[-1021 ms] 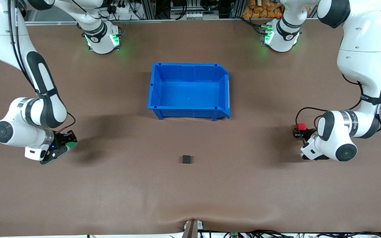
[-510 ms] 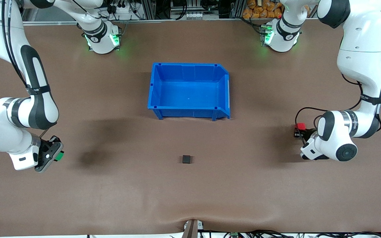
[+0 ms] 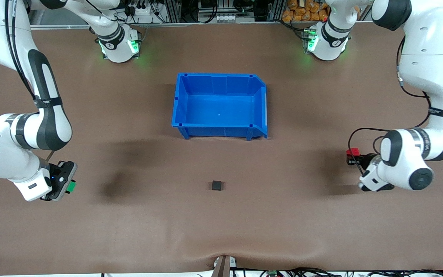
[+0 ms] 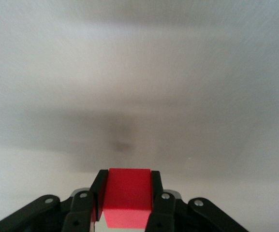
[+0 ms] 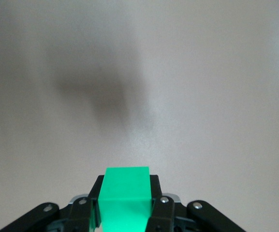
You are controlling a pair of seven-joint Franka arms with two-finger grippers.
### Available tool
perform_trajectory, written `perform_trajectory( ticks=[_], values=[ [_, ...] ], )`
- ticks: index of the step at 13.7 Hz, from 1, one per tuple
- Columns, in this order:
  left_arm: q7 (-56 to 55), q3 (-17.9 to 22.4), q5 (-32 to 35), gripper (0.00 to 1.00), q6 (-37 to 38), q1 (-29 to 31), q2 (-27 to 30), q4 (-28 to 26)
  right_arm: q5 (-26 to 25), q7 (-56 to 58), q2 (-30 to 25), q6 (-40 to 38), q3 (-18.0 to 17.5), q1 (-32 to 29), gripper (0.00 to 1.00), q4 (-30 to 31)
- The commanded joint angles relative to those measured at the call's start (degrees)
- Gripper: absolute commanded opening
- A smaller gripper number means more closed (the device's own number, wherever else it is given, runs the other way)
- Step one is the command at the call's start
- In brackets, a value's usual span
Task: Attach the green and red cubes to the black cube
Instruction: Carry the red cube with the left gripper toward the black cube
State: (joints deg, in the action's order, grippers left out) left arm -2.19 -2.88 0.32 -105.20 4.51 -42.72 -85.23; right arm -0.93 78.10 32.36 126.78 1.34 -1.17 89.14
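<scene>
— Where is the small matte black cube (image 3: 217,186)?

— Flat on the brown table, nearer to the front camera than the blue bin, about midway between the two arms' ends, with nothing touching it.

— And the small bright red plain cube (image 4: 126,196)?

— Clamped between the left gripper's (image 4: 125,193) fingers, off the table at the left arm's end.

— The small bright green plain cube (image 5: 124,200)?

— Pinched by the right gripper (image 5: 124,199) above the table at the right arm's end. Both are well apart from the black one.
</scene>
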Motion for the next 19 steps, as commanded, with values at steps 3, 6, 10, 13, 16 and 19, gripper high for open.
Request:
perform_trajectory(
  ticks=[3,6,10,13,16,19],
  values=[
    [-7.8,-0.2,-5.8,0.00,2.0,-2.8,0.6,4.4,-1.3,1.3,-0.2,-1.0,0.0,2.8,0.08,-3.0],
    [-13.5,-0.3,-13.7,0.00,1.1,-3.5,-1.4,7.2,-4.5,2.3,-0.3,-3.4,0.2,6.2,0.08,-5.7],
    [-33.1,-0.3,-18.8,0.00,-3.0,-8.7,-4.3,11.0,-10.4,1.7,-0.3,-5.7,0.3,8.7,0.07,-7.2],
    [-40.9,-0.4,-23.4,0.00,-6.1,-11.1,-7.3,14.3,-10.8,1.4,-0.3,-7.2,0.2,9.0,0.05,-7.2],
    [-54.7,-0.6,-23.9,0.00,-10.2,-13.5,-8.9,16.2,-10.8,-3.6,-0.4,-10.2,0.3,9.8,0.05,-7.3],
    [-74.7,-0.5,-27.2,0.00,-19.0,-17.8,-10.8,16.2,-11.2,-8.7,-0.7,-12.4,0.3,10.6,0.05,-7.2]
  ],
)
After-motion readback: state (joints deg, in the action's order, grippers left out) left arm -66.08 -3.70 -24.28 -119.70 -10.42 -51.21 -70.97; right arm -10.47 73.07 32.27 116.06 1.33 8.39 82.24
